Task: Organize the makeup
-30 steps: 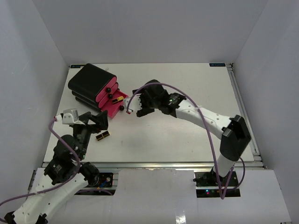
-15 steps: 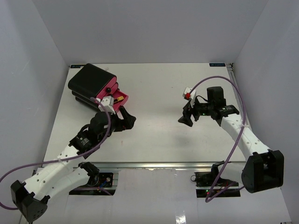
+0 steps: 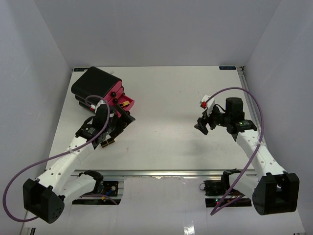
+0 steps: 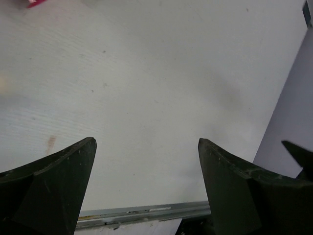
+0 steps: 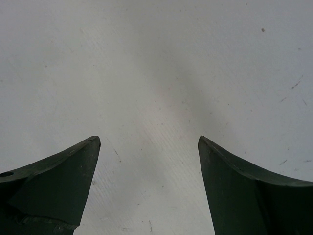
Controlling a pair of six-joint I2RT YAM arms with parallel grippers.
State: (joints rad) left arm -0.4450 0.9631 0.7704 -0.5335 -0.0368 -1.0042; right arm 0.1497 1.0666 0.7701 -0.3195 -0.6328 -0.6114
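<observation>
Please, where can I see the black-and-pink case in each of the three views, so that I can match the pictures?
Top external: the black-and-pink case stands near the far left corner of the white table.
Left wrist: only a pink sliver at the top left corner, probably a part of the case.
Right wrist: it is not in this view.
Shared landmark: the white table, seen in all three views.

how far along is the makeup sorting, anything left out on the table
Done: a gold lipstick lies in the pink part of the black-and-pink case. In hand: nothing; the left gripper and right gripper stand open over bare table. Left: one small gold-and-black piece lies on the table by the left arm.
</observation>
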